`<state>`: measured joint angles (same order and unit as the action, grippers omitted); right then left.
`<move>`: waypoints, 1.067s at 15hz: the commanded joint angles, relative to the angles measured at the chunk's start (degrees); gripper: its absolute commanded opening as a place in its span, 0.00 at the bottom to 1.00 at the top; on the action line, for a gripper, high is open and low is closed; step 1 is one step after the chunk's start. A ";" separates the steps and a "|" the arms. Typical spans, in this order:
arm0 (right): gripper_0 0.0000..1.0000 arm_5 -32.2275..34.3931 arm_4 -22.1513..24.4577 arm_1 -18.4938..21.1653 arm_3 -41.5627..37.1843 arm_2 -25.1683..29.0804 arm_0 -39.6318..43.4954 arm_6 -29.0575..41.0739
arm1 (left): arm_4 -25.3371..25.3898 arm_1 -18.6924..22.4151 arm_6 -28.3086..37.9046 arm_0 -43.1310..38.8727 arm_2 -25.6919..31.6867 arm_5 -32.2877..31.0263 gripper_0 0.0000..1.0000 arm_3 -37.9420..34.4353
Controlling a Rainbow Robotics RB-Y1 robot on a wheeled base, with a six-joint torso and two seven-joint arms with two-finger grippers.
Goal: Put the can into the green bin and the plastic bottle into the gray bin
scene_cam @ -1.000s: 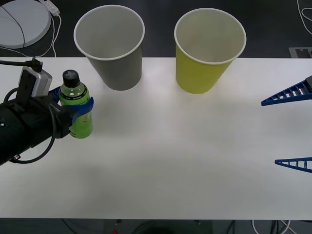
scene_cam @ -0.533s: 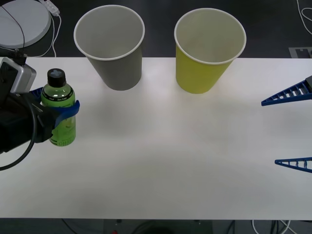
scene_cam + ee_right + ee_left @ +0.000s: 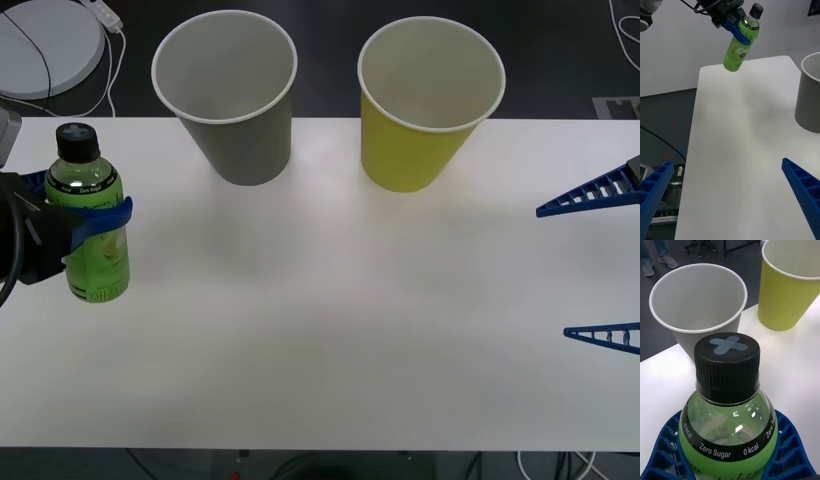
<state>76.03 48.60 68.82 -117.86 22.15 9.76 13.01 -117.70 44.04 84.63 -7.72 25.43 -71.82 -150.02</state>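
Plastic bottle (image 3: pixel 728 416), label "Zero Sugar 0 kcal", clamped in left end effector (image 3: pixel 75 212); right end effector (image 3: pixel 600 262) spread.

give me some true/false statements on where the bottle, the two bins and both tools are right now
1. The left tool is shut on the plastic bottle. True.
2. The plastic bottle is already inside the gray bin. False: it is held in the air at the table's left edge, outside both bins.
3. The right tool is open and holds nothing. True.
4. The green bin lies tipped on its side. False: it stands upright beside the gray bin.
5. The bottle's cap is off. False: a black cap is screwed on.
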 commanded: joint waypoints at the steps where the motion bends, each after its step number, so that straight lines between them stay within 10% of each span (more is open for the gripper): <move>1: 1.00 0.00 0.00 0.00 0.00 0.00 0.00 0.00 | 0.36 0.00 0.27 2.27 2.17 -3.68 0.00 0.02; 16: 1.00 0.00 0.00 0.00 0.00 0.00 0.00 0.00 | 10.47 13.71 0.36 26.88 -1.44 -17.04 0.00 18.27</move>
<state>76.03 48.60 68.82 -117.86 22.15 9.76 13.01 -107.32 57.17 85.08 17.78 24.64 -88.08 -132.58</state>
